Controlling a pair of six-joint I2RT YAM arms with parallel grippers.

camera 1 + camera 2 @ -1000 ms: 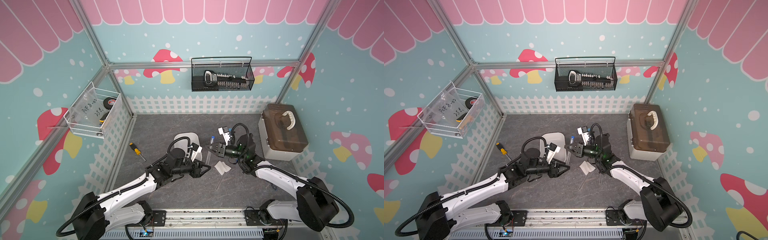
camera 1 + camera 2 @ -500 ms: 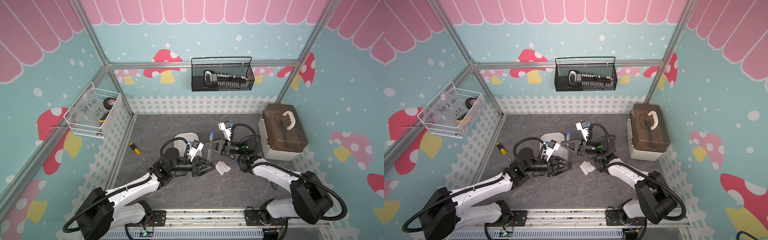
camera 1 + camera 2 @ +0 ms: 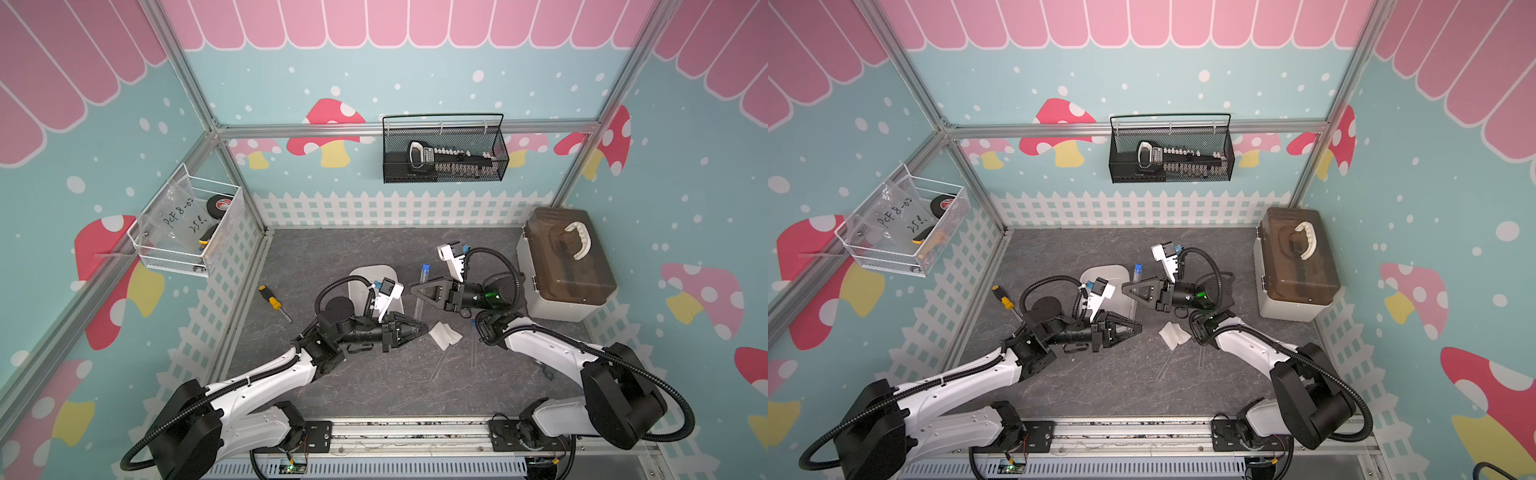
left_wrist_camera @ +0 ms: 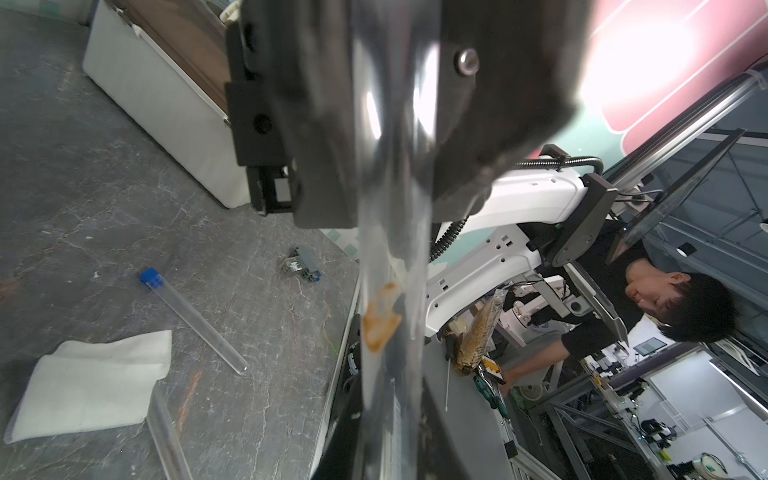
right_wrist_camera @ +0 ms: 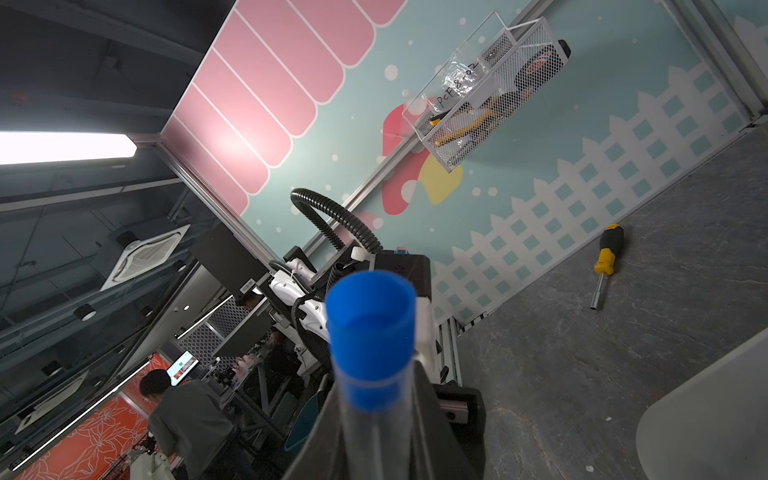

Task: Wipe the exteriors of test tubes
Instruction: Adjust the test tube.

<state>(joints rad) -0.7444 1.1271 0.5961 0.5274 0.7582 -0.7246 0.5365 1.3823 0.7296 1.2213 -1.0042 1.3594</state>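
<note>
Test tube (image 3: 423, 277), slim, glassy, blue-capped, is pinched by left tool (image 3: 424, 328) and right tool (image 3: 417, 288).

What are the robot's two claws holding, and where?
Both hold one thin clear blue-capped test tube: the right gripper just below the cap, the left gripper at its bottom end.

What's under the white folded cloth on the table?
One end of a thin clear tube runs under the white folded cloth; that end and anything else beneath are hidden.
</note>
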